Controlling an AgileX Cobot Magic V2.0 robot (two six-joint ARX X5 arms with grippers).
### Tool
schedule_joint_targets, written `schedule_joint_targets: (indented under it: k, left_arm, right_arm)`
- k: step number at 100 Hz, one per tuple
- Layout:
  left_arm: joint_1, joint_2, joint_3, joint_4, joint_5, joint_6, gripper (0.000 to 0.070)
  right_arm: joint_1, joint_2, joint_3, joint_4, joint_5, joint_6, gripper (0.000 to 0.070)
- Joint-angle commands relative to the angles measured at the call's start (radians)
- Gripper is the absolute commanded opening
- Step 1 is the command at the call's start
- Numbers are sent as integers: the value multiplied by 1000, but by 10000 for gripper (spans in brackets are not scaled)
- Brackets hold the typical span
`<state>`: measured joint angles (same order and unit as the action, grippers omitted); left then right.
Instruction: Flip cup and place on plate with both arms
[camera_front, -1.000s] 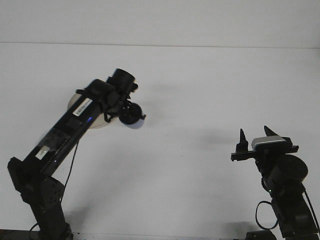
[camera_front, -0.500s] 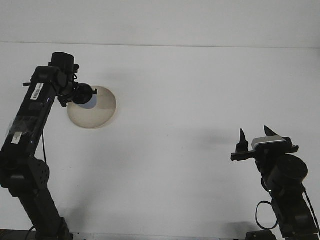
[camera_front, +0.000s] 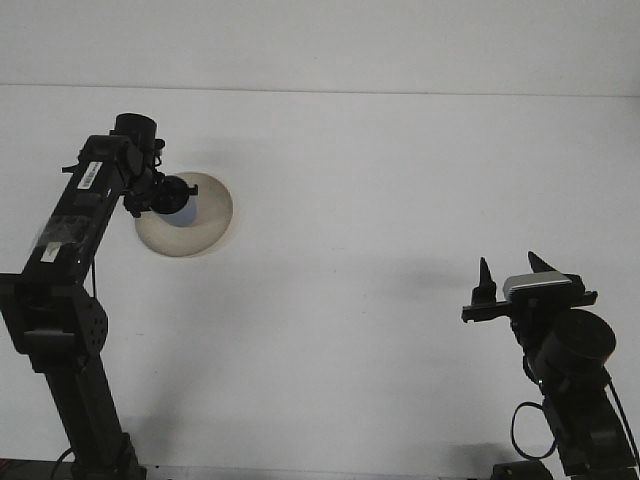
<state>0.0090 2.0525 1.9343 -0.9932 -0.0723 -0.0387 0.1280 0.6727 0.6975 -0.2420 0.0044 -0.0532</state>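
A round beige plate (camera_front: 205, 228) lies on the white table at the left. My left gripper (camera_front: 172, 194) hangs over the plate's left part, shut on a small pale blue cup (camera_front: 183, 209). The dark fingers hide much of the cup, so I cannot tell which way it faces or whether it touches the plate. My right gripper (camera_front: 510, 266) stands high at the right front, far from the plate. It is open, its two fingertips point nearly level toward the back of the table and nothing is between them.
The left arm's base (camera_front: 75, 400) rises from the front left corner and the right arm's base (camera_front: 575, 400) from the front right. The back edge of the table (camera_front: 400, 92) meets the wall.
The left arm has swung left, carrying the cup from right of the plate to over the plate's left part, then settled slightly. The right arm has not moved.
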Motion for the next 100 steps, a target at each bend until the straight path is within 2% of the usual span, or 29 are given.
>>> schedule_joint_targets:
  k: [1, 47, 65, 84, 100]
  left_arm:
    - [-3, 28, 21, 7, 6, 12, 15]
    - [-3, 50, 21, 23, 27, 21, 34]
    - [-3, 50, 21, 24, 28, 20, 166]
    - [-2, 50, 21, 35, 27, 20, 341]
    - [0, 50, 58, 23, 28, 20, 389]
  right_arm:
    - [2, 2, 3, 11, 3, -3, 493]
    - [2, 2, 3, 11, 3, -3, 493]
    - [2, 2, 3, 11, 3, -3, 493]
    - [2, 2, 3, 10, 3, -3, 493]
    - [2, 2, 3, 10, 3, -3, 493]
